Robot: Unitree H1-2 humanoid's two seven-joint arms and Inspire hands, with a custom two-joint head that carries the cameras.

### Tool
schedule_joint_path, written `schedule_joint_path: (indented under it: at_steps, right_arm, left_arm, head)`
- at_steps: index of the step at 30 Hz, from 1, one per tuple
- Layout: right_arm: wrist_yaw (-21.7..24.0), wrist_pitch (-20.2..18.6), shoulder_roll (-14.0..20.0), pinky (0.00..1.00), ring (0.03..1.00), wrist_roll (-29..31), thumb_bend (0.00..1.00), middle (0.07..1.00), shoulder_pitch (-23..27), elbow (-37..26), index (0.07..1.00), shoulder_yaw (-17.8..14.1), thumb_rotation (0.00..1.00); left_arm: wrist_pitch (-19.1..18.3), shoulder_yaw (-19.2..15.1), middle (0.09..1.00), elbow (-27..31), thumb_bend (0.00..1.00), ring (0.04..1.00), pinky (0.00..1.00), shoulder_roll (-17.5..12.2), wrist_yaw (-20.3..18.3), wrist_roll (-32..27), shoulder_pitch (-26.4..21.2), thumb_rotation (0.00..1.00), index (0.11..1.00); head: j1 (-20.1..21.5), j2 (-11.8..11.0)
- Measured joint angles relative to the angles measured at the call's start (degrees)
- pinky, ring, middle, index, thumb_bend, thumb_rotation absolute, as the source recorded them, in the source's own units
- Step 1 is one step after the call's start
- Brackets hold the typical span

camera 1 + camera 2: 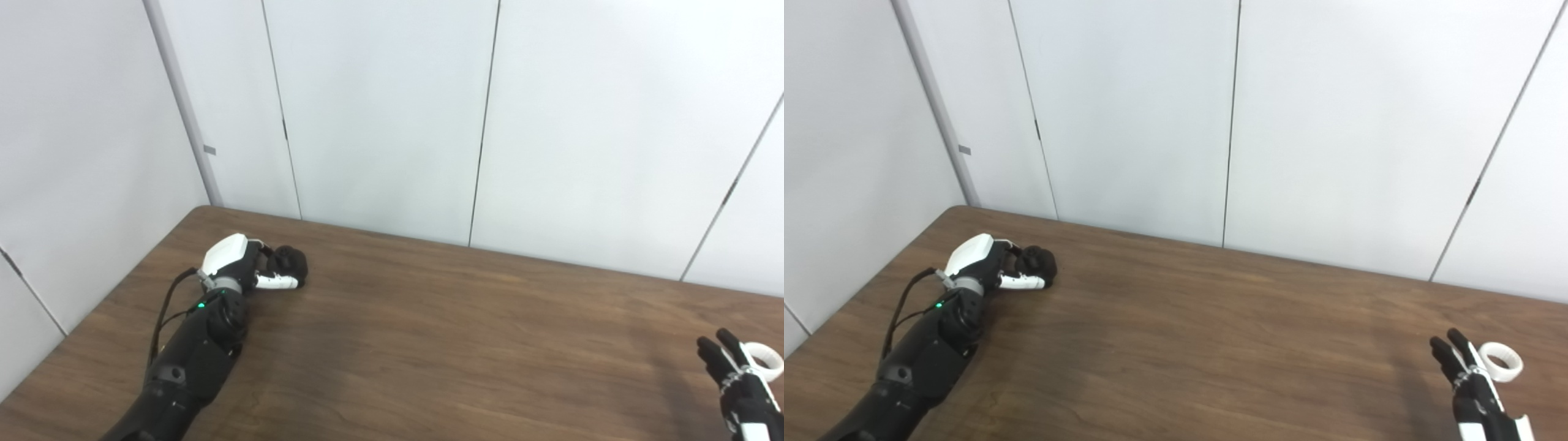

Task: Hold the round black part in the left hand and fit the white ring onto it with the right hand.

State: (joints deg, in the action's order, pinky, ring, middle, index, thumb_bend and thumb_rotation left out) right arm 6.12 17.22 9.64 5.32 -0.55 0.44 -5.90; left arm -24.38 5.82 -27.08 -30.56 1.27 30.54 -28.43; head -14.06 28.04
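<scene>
Right eye view: left hand (989,264) fingers curl around the round black part (1036,262) on the table (1176,343); right hand (1470,376), fingers spread and empty, sits just beside the white ring (1500,361), far across. A clumsy reach could knock that ring off the table's edge.

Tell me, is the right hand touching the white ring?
Cannot tell. In the right eye view the right hand overlaps the white ring's edge; no clear gap or contact shows.
</scene>
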Motion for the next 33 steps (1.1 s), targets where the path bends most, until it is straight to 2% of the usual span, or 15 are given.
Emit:
schedule_joint_path:
  at_steps: [15,28,33]
  right_arm:
    - [-0.01,-0.19,-0.01,0.99,0.917,-1.04,0.61,0.893,-0.04,-0.06,0.931,0.08,0.93]
    - [-0.62,-1.31,-0.31,0.95,0.892,-2.11,0.62,0.870,-0.21,-0.47,0.910,-0.02,0.93]
    - [-0.75,-2.33,-0.42,0.99,0.903,-2.25,0.62,0.875,-0.52,-0.93,0.919,0.03,0.94]
  left_arm:
    - [0.04,0.46,0.906,-0.01,0.85,0.981,1.00,-0.19,0.03,-0.09,-0.07,0.31,0.756]
    - [0.51,0.11,0.887,-0.01,0.86,0.960,1.00,-0.02,0.64,-0.28,-0.06,0.28,0.750]
    - [0.54,-0.03,0.895,-0.07,0.86,0.964,1.00,0.14,0.89,-0.31,-0.06,0.28,0.757]
  head:
    - [0.44,0.18]
    - [0.88,0.35]
    - [0.88,0.44]
